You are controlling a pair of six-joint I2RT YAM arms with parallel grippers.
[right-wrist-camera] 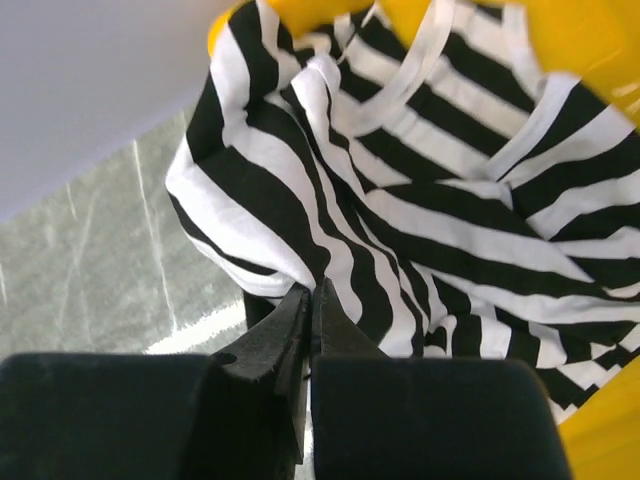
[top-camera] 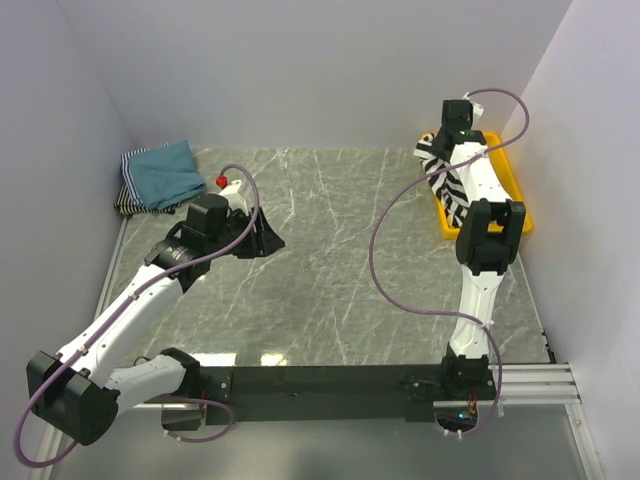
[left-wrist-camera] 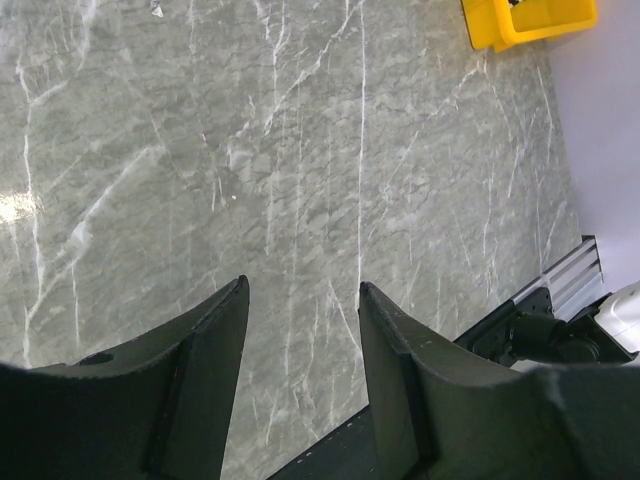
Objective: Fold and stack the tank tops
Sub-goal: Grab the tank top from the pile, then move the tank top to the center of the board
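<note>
A black-and-white striped tank top (right-wrist-camera: 440, 200) lies crumpled in the yellow tray (top-camera: 513, 195), spilling over its left rim (top-camera: 447, 190). My right gripper (right-wrist-camera: 312, 290) is shut on a fold of that striped cloth at the tray's far end (top-camera: 440, 148). A teal-blue tank top (top-camera: 168, 172) lies folded on a striped one (top-camera: 128, 200) at the table's back left corner. My left gripper (left-wrist-camera: 303, 290) hangs open over bare marble, right of that pile (top-camera: 262, 237), holding nothing.
The yellow tray (left-wrist-camera: 528, 20) stands against the right wall. A red knob (top-camera: 221, 181) shows beside the left wrist. The black base rail (top-camera: 330, 382) runs along the near edge, and purple cables loop off both arms.
</note>
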